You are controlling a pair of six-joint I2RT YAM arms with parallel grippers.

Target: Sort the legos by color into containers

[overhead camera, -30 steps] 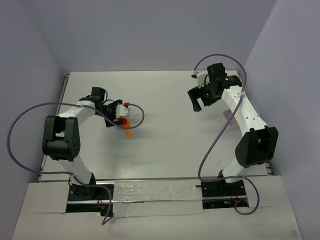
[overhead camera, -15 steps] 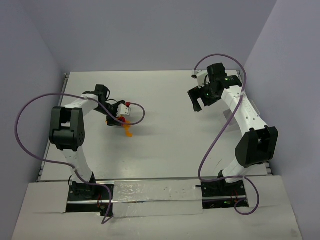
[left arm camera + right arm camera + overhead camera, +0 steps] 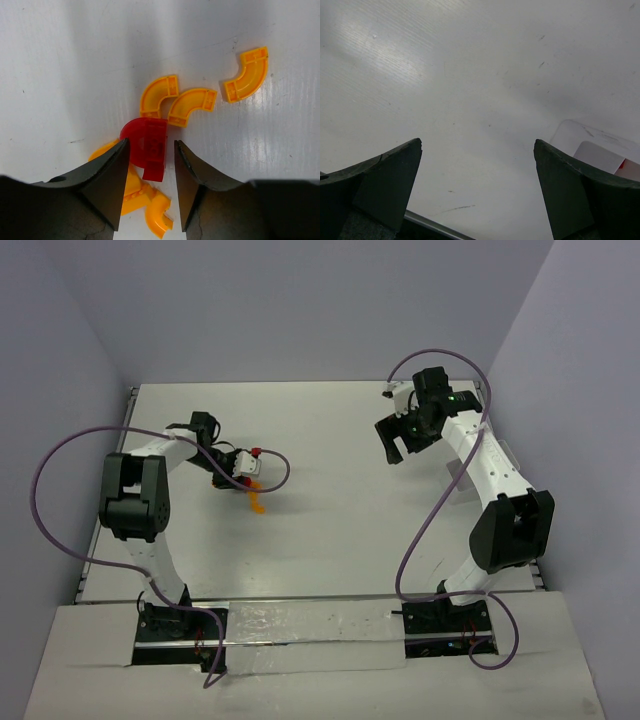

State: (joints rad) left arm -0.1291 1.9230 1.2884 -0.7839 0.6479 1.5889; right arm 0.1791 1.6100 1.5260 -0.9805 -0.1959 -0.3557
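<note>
Left arm (image 3: pixel 135 502) has swung its elbow in toward the table since a second ago, and the wrist has crept along with it; the right arm (image 3: pixel 480 465) has barely budged.

Big picture first: the white table (image 3: pixel 330 520) is mostly bare, with the action packed into the left half. The right arm parks high at the far right, probably to keep out of the way. Its right gripper (image 3: pixel 477 144) has fingers spread wide over plain tabletop, holding nothing. One container (image 3: pixel 570 132) pokes into the corner of the right wrist view, thin-walled and cloudy-clear. Something white and red sits in it, but I can't tell what.

Now the left gripper (image 3: pixel 151 145), and this is the play. It's down low over the pile, the fingers (image 3: pixel 105 180) drawn in close on either side of the red lego (image 3: pixel 145 135). One finger looks to be at its edge, while a sliver of table shows by the other. So it's bracketing, not pinching yet, I'd say.

The red piece is a glossy half-round piece with a straight bar along one side, lying on the table among the orange-yellow legos (image 3: pixel 159 95). Those are curved elbows; two touch end to end just beyond it, one sits apart to the right, and more crowd under the fingers. From above they show as an orange speck (image 3: pixel 257 502).
</note>
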